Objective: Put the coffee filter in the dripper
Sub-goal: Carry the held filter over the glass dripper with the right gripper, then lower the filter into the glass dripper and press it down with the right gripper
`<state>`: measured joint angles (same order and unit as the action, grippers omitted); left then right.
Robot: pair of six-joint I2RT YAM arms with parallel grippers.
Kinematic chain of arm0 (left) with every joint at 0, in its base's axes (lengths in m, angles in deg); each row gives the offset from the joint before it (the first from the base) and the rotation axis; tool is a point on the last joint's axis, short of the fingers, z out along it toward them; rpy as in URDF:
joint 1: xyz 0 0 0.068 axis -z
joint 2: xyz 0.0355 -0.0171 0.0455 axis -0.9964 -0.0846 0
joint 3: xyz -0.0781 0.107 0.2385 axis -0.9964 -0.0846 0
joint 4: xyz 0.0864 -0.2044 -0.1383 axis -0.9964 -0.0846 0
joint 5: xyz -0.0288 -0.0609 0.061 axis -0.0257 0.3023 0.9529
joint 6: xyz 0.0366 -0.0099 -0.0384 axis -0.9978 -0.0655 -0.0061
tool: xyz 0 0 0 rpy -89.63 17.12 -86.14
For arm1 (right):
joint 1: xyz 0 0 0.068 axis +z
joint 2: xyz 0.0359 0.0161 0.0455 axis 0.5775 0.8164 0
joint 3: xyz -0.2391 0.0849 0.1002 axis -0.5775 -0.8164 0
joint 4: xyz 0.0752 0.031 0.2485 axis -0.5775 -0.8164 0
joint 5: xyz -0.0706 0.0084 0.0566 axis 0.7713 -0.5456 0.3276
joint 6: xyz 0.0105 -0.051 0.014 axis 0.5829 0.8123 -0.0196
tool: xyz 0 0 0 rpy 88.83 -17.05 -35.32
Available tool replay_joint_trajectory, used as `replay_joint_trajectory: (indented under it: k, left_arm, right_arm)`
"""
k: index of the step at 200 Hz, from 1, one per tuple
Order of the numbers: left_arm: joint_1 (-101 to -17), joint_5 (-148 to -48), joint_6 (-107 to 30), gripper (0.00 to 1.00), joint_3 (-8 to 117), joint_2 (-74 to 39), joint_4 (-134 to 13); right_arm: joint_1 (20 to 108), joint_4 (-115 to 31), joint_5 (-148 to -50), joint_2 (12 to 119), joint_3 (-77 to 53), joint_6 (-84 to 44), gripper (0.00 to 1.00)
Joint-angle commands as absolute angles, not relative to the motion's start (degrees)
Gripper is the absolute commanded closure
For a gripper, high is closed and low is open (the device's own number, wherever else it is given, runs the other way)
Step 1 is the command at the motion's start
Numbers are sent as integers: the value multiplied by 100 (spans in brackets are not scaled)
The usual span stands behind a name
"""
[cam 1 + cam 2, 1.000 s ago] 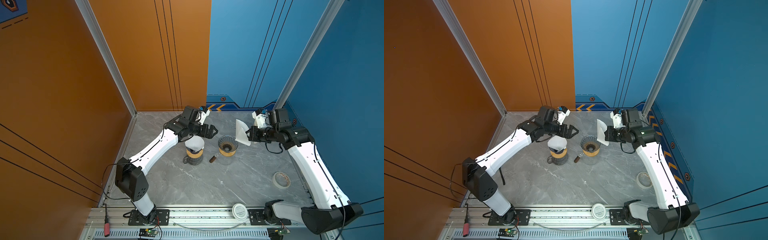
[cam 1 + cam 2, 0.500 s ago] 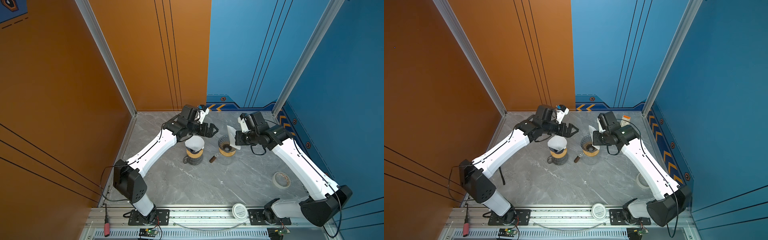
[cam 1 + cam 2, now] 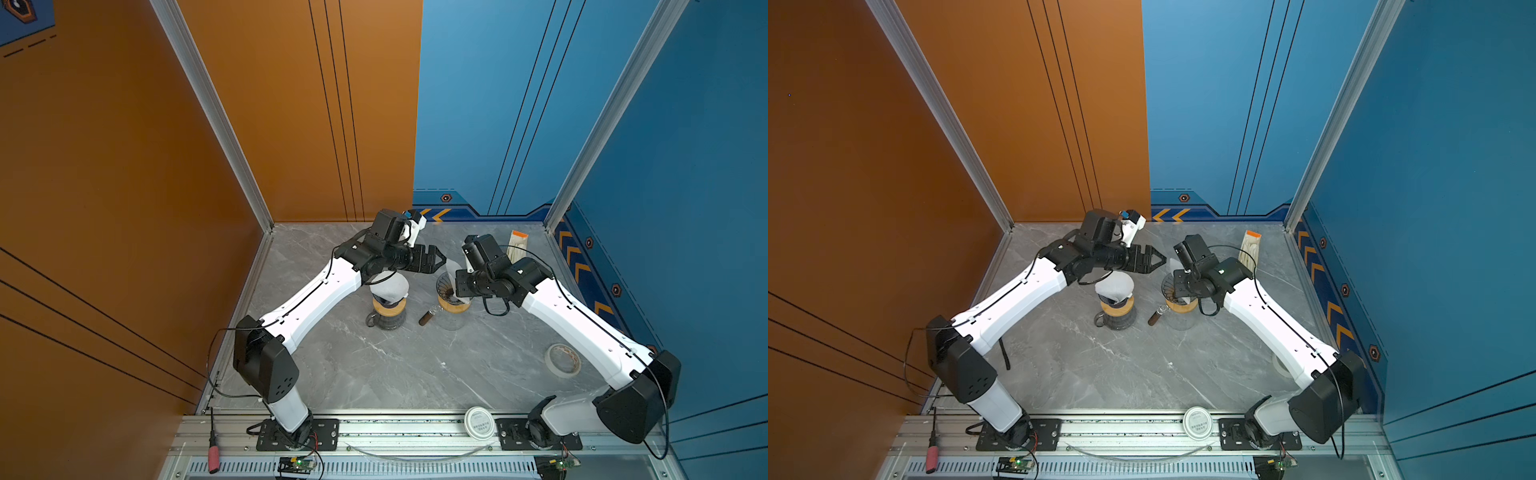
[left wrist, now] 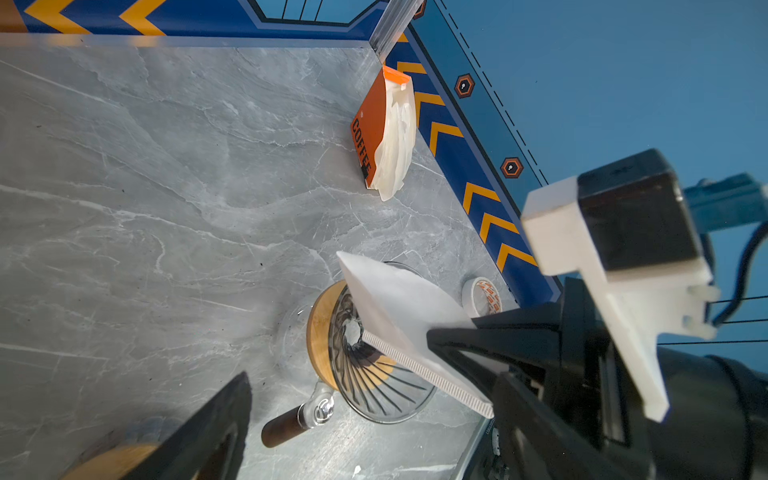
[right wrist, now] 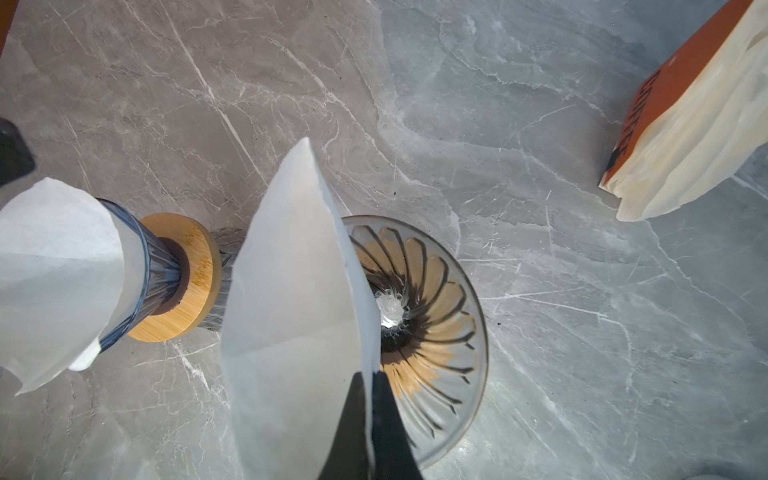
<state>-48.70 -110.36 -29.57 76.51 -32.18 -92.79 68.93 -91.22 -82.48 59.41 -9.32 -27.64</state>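
My right gripper is shut on a white folded coffee filter, which it holds on edge over the clear glass dripper with its wooden collar. In the left wrist view the filter points a corner down into the dripper's ribbed cone; whether it touches is unclear. In both top views the right gripper hangs over the dripper. My left gripper stands open and empty just behind and left of the dripper.
A second dripper with a filter in it stands to the left, under my left forearm. The glass dripper's brown handle sticks out front-left. A filter pack leans at the back right. Tape roll, white lid.
My right arm has swung left, carrying the filter from beside the dripper to over it. The left gripper has stayed open and moved a little closer to the dripper.
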Motion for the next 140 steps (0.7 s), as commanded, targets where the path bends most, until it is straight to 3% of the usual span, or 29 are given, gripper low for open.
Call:
replay_joint_trajectory:
  k: [1,76,113,140]
  left_arm:
    - [-4802,-11102,-2756,11,7793,-3464,-9378]
    - [-4746,-11266,-2675,27,7929,-3986,-9470]
    - [-4733,-11343,-2724,39,7970,-4059,-9537]
    - [-4740,-11408,-2922,51,8070,-4155,-9767]
  right_arm:
    - [6914,-8925,-8102,6025,-1051,-2888,100]
    - [6907,-8879,-8343,6196,-1074,-2908,100]
    - [6879,-8884,-8415,6182,-1039,-2890,90]
    - [6783,-8963,-8385,6105,-924,-2792,77]
